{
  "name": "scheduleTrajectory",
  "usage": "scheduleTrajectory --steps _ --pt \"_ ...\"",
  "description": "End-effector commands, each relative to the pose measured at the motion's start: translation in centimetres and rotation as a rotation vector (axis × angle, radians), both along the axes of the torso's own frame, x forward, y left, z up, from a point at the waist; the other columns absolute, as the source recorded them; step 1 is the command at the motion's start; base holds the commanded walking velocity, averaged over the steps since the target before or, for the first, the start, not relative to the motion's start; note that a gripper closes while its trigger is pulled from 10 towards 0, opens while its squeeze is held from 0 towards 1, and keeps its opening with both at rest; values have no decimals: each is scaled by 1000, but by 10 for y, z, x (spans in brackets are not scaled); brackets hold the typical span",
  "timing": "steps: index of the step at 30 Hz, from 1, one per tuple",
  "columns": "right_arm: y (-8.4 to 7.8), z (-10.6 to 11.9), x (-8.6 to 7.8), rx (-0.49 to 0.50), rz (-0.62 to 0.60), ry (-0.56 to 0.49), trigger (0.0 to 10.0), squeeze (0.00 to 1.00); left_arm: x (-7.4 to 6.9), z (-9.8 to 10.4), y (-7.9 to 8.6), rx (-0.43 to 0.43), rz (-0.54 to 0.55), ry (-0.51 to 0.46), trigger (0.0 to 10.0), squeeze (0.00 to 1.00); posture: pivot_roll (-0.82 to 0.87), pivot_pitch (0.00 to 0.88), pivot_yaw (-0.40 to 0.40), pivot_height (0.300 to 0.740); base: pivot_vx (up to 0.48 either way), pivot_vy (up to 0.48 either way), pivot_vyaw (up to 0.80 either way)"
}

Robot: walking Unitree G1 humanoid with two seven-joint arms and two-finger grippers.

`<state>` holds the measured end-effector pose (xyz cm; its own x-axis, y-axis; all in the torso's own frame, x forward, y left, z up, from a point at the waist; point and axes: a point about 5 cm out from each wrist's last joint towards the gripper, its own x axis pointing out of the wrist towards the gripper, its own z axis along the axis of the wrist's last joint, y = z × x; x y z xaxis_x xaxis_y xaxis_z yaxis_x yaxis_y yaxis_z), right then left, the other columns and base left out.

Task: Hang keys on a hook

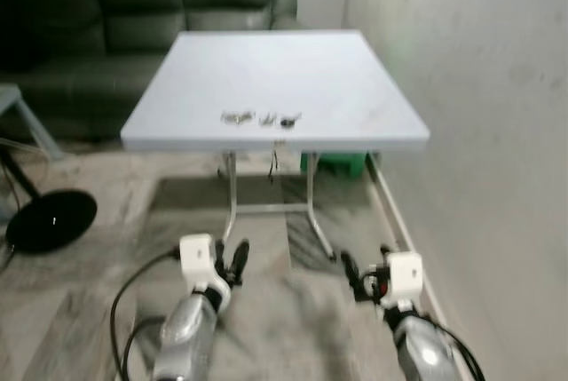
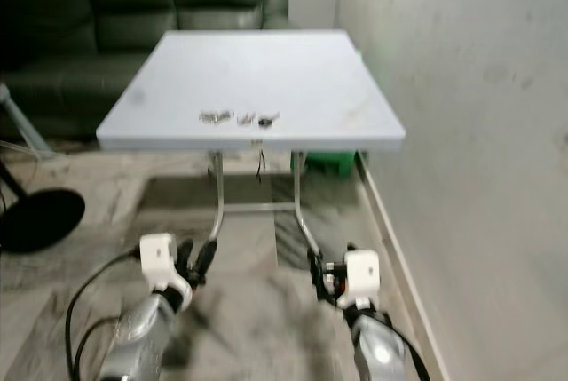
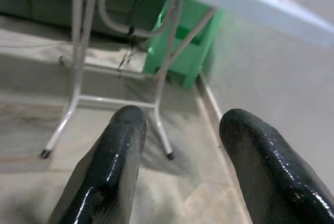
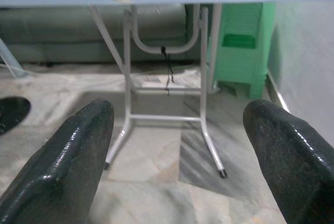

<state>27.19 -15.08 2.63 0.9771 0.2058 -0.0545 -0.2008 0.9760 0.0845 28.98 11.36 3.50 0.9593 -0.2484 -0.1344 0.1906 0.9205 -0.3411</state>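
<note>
Small metal keys [image 1: 262,118] lie in a short row near the front edge of a pale folding table [image 1: 337,79] ahead of me. Both arms are held low in front, about level with the tabletop and short of it. My left gripper [image 1: 234,257] stands open with nothing between its fingers [image 3: 107,172]. My right gripper [image 1: 362,276] is open too, its fingers [image 4: 68,166] wide apart and pointing at the table's legs [image 4: 127,78].
A white wall [image 1: 479,132] runs along the right, close to the table. A green crate [image 4: 241,46] stands under the table by the wall. A dark sofa [image 1: 106,26] sits behind the table. A black round base [image 1: 49,218] rests on the floor at left.
</note>
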Motion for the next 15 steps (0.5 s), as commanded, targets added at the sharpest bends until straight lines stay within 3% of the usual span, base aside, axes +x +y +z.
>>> scheduleTrajectory --steps 1,6,7,10,15 --pt "4 9 4 6 -3 -30 10000 0 10 13 -4 -15 -12 -16 10000 0 22 0 -7 740 0 0 0" --pt "10 22 9 19 17 -78 10000 0 22 28 4 28 -28 -73 10000 0 4 0 -3 740 0 0 0" --pt "6 28 10 5 14 -95 10000 0 25 35 13 61 -21 -104 10000 0 0 0 -1 740 0 0 0" --pt "1 32 9 4 1 -104 10000 0 26 38 21 78 -19 -111 10000 0 0 0 1 740 0 0 0" --pt "-16 45 9 -23 -43 -141 10000 0 31 49 41 32 -7 -118 10000 0 -18 0 11 740 0 0 0"
